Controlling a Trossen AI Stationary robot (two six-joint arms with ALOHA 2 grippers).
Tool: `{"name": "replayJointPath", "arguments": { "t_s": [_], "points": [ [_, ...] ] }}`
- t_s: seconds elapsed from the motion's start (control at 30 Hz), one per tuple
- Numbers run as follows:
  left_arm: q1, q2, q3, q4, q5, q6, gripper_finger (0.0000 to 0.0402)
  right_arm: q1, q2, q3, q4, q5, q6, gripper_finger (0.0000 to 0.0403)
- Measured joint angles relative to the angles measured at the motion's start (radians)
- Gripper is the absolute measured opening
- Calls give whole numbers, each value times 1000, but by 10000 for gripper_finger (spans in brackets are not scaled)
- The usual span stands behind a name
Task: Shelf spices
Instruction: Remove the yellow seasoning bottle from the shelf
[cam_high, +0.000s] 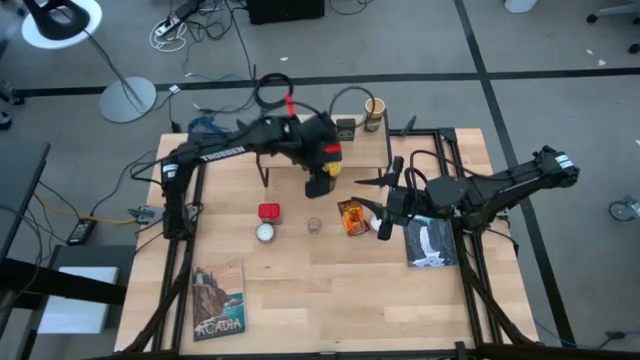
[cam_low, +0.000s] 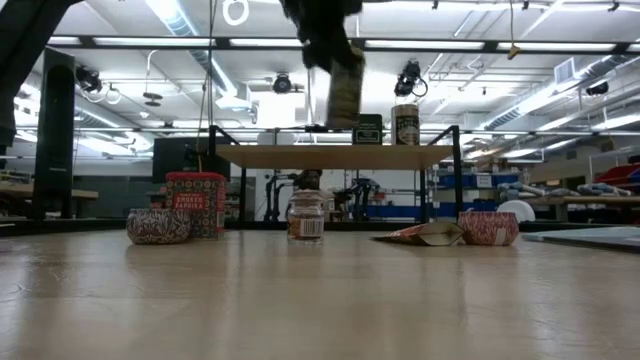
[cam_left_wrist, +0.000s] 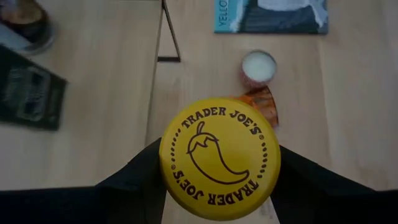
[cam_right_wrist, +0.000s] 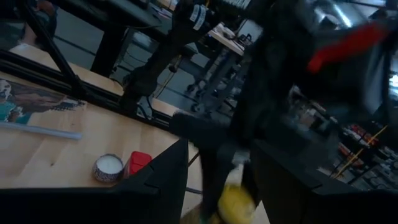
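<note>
My left gripper (cam_high: 322, 176) is shut on the yellow jar (cam_left_wrist: 219, 158). It hangs over the table just in front of the shelf (cam_high: 320, 135); in the low view the jar (cam_low: 345, 92) shows above the shelf's plank (cam_low: 335, 156). A dark tin (cam_high: 345, 128) and a tan jar (cam_high: 374, 112) stand on the plank. On the table stand a red tin (cam_high: 268, 211) and a small jar (cam_high: 314, 225), and an orange packet (cam_high: 351, 216) lies there. My right gripper (cam_high: 384, 205) waits open beside the packet, holding nothing. My left gripper pinches the yellow jar between its two fingers (cam_left_wrist: 134, 183), which lie on opposite sides of its round wall (cam_left_wrist: 166, 163). The fingers slant down from the table's left. The jar's yellow end with the chili print faces the wrist camera. It is tilted and lifted clear of table and shelf.
One white candle in a patterned cup stands by the red tin; the low view shows another (cam_low: 488, 227) at the right. Picture books (cam_high: 432, 242) lie at the near left (cam_high: 218, 300) and under the right arm. The shelf's thin black legs (cam_left_wrist: 171, 37) stand near the jar.
</note>
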Motion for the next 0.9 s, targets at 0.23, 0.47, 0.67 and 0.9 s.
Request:
{"name": "replayJointPath", "arguments": {
  "t_s": [0.23,0.47,0.67,0.9],
  "points": [
    [-25,0,-204,233,24,-36,217,42,-1,0,3,79,-49,173],
    [-36,0,-340,373,35,-69,217,43,-2,0,4,82,-52,173],
    [-42,0,-441,464,37,-94,217,43,-2,0,4,82,-52,173],
    [-55,0,-540,591,39,-110,217,43,-2,0,3,81,-52,173]
  ]
}}
